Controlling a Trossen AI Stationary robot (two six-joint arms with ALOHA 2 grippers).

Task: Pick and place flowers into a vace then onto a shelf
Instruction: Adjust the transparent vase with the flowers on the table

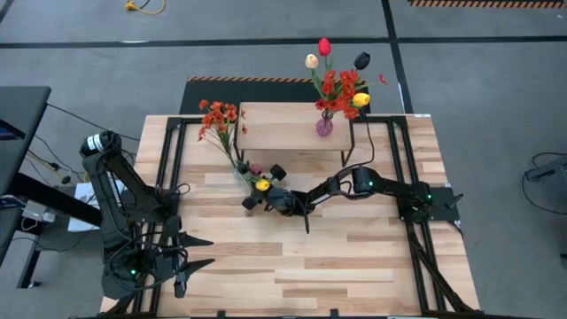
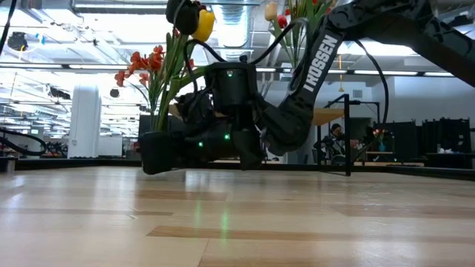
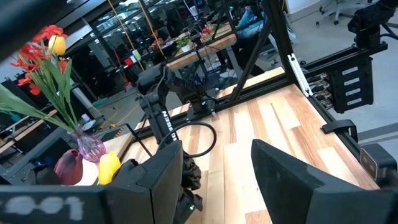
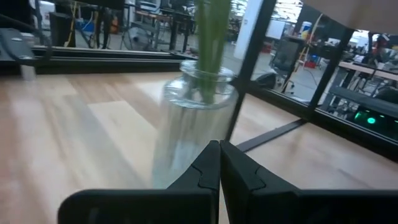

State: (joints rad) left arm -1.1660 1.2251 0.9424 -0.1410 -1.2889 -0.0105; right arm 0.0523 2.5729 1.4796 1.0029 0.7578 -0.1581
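fingers of my right gripper (image 4: pixel 219 163) are pressed together beside the clear vase (image 4: pixel 193 121) (green stems inside) just in front of the shelf (image 1: pixel 288 126). flowers (image 1: pixel 341 89) in a pink vase (image 1: pixel 324 126) stand on its right end; my left gripper (image 1: pixel 197 251), near left, is spread apart.

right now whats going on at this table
The right gripper is down at the table's middle beside a clear glass vase already holding green-stemmed flowers; its fingers look shut, gripping nothing visible. A second, purple vase of flowers already stands on the shelf. The left gripper waits open at the near-left corner.
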